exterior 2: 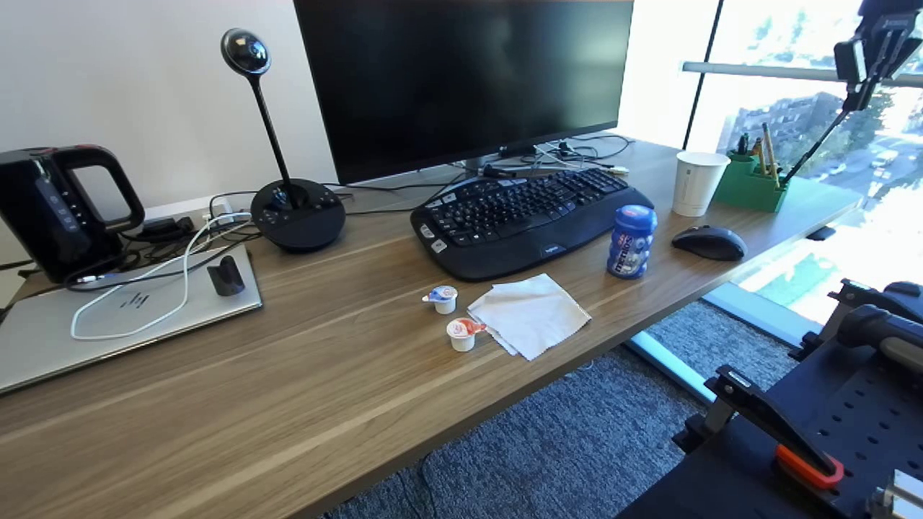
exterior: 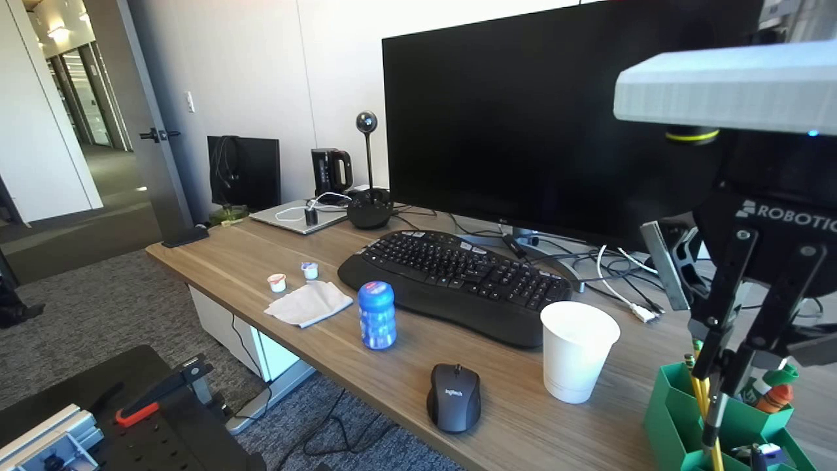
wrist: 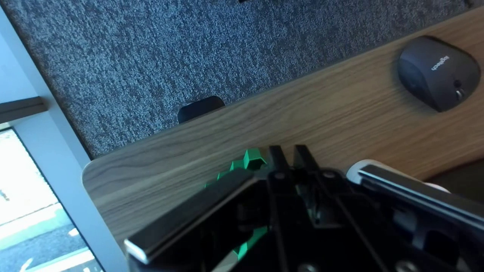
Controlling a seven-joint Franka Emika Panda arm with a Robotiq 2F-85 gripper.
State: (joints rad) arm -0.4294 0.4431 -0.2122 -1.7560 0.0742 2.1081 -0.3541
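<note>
Clearly, the fingers (exterior 2: 858, 97) are pinched nearly together in an exterior view, gripping the upper end of a thin dark stick (exterior 2: 815, 148) that slants down to the green holder (exterior 2: 753, 193); I cannot tell whether its lower end is inside. The wrist view hides that stick, yet shows the rounded end of the counter (wrist: 124, 177) beyond the holder, on the side away from the white cup (exterior: 579, 353). Both exterior views take in a blue jar (exterior: 377, 317), farther from the holder than that cup; the wrist view leaves it out.
</note>
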